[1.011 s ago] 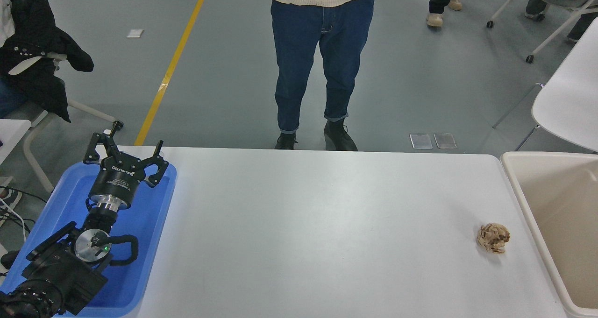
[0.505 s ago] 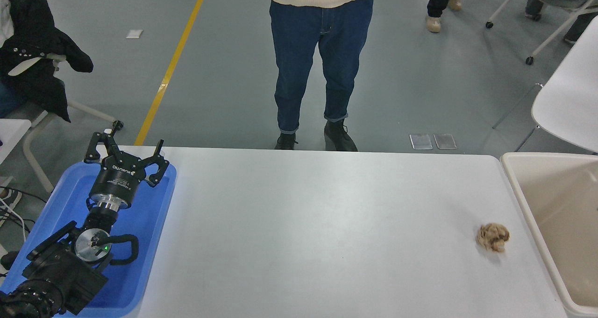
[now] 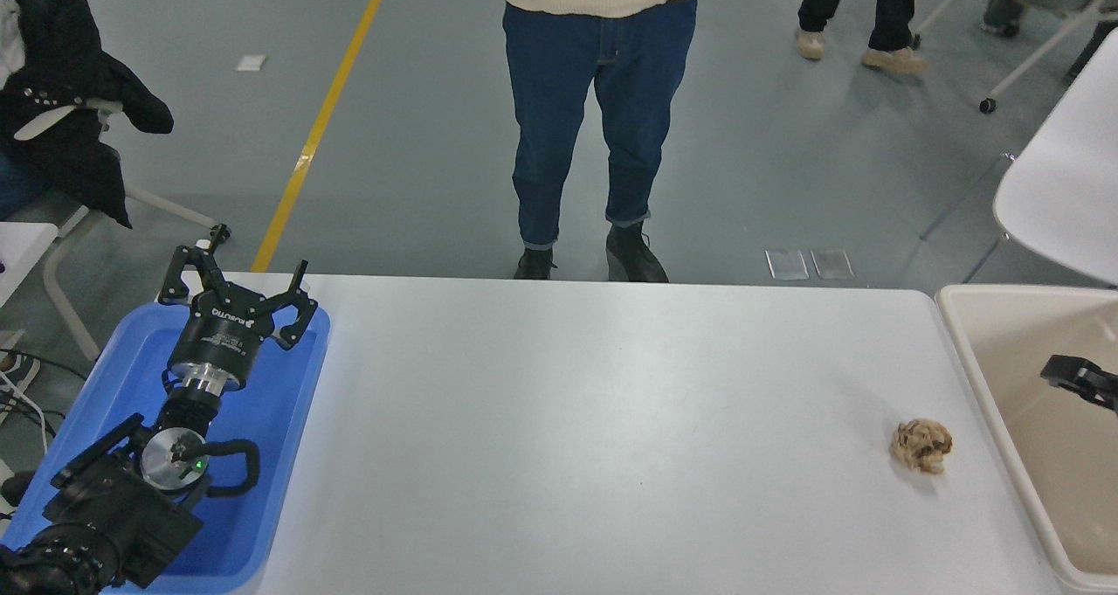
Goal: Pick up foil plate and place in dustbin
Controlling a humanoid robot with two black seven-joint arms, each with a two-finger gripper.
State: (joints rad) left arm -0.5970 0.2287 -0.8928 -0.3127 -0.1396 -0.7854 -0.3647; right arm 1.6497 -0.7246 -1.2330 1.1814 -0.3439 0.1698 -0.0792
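Far left: a dark coat (image 3: 61,114) draped over a chair. Below it, at the lower left corner, the left arm, parked, reaching away over a blue tray (image 3: 288,420). At its end, the left gripper (image 3: 238,272), up over the tray's far edge, with jaws spread wide and nothing held between them. A small green light on the arm's round silver joint.

On the grey floor past the tray, a yellow line (image 3: 323,119) running up and away.

Next, the white table (image 3: 568,438), broad and flat, filling the middle. Beyond its far edge, a person (image 3: 603,114) in blue jeans and dark shoes, standing close to the table, facing it.

Further right, near the table's right end, a small crumpled brown paper ball (image 3: 921,445), alone, touching nothing but the tabletop.

Just past the table's right edge, the dustbin (image 3: 961,350), big and cream, with a thick round rim. Over its inside, poking in from the right edge, a small black bit of the right gripper (image 3: 1079,377). Open or shut? Cannot tell, too little in view.

Foil plate: nowhere in sight.

Top right: another person's legs (image 3: 860,10) and the edge of a white chair (image 3: 1061,184).
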